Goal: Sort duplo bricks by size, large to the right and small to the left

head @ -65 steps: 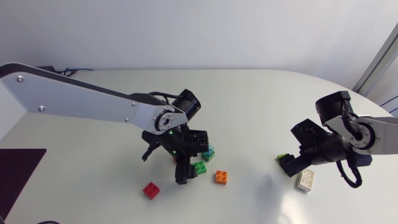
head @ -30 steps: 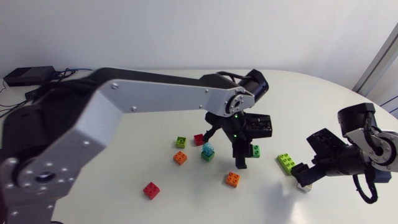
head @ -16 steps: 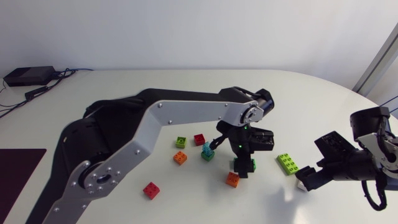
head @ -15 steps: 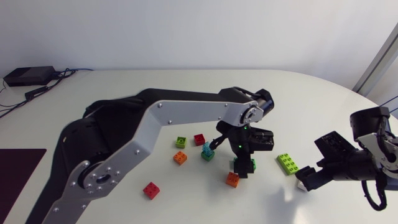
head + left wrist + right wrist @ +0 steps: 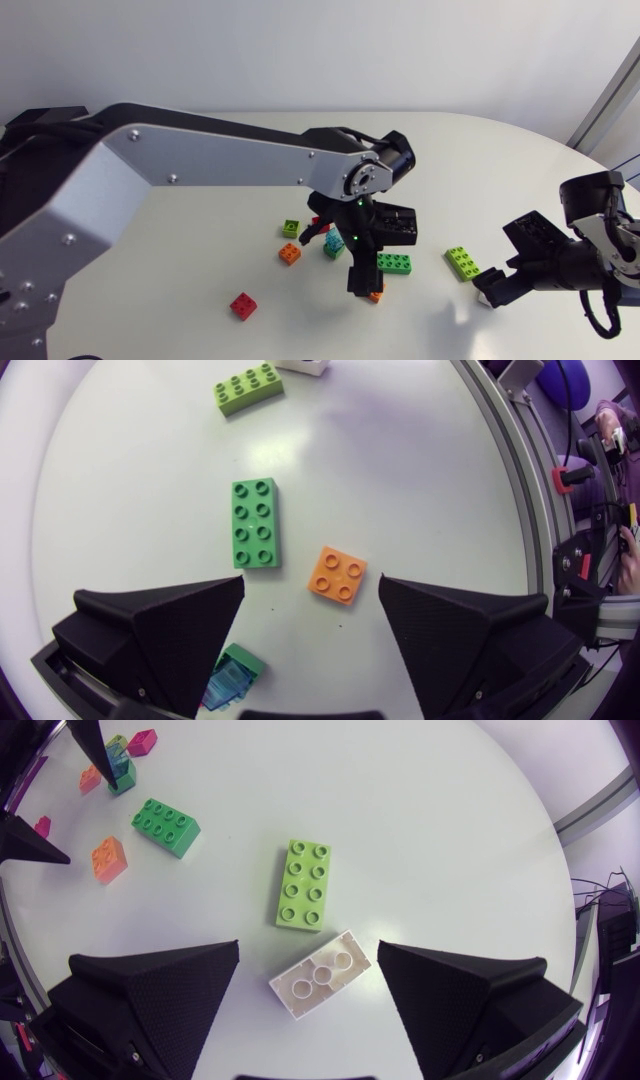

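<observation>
left gripper hangs above the middle of the table, fingers spread wide and holding nothing. a small orange brick lies flat right under the gap between them, a little toward one finger. just beside it, ahead of the other finger, lies a large dark green brick. its long axis points straight away from the gripper, crosswise to the line from finger to finger. the two bricks are close but apart. in the head view both sit near the centre of the frame, and the left arm is clearly the nearer one. judged from that, the orange brick looks the likelier pick, bound for the left side.

right gripper, at the right of the head view, is also wide open and grips nothing. a large white brick lies between its fingers, long axis slanted roughly finger to finger. a large lime brick lies just ahead. all bricks lie loose on the table; no tray or bin shows.
</observation>
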Motion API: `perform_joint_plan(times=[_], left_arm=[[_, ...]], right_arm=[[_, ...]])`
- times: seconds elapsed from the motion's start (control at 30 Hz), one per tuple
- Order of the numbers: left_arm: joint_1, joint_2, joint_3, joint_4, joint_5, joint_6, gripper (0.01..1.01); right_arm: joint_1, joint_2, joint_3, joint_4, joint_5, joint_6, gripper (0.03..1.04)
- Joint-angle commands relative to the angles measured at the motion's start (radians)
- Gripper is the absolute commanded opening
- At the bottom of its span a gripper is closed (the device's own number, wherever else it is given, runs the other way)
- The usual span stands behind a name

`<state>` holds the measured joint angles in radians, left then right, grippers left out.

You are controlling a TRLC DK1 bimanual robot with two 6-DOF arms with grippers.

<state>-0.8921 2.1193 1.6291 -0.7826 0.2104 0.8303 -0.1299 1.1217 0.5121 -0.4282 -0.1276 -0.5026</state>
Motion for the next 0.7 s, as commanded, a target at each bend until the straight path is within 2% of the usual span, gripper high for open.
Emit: perform_joint_plan(times=[0.0,0.4,0.53,0.67], left_arm=[[-0.004,-0.009,-0.049,0.002,0.018,0.036,0.926],[-0.048,0.062,0.008,-0.009,0.026,0.044,0.925],[-0.053,0.09,0.028,-0.037,0.026,0.044,0.884],[-0.054,0.11,0.037,-0.073,0.026,0.046,0.751]], right_arm=[[0.009,-0.007,-0.02,-0.014,0.0,-0.014,1.0],[0.001,-0.007,-0.032,-0.009,0.0,-0.025,1.0],[0.001,-0.007,-0.038,-0.004,0.0,-0.025,1.0],[0.001,-0.007,-0.04,-0.003,0.0,-0.025,1.0]])
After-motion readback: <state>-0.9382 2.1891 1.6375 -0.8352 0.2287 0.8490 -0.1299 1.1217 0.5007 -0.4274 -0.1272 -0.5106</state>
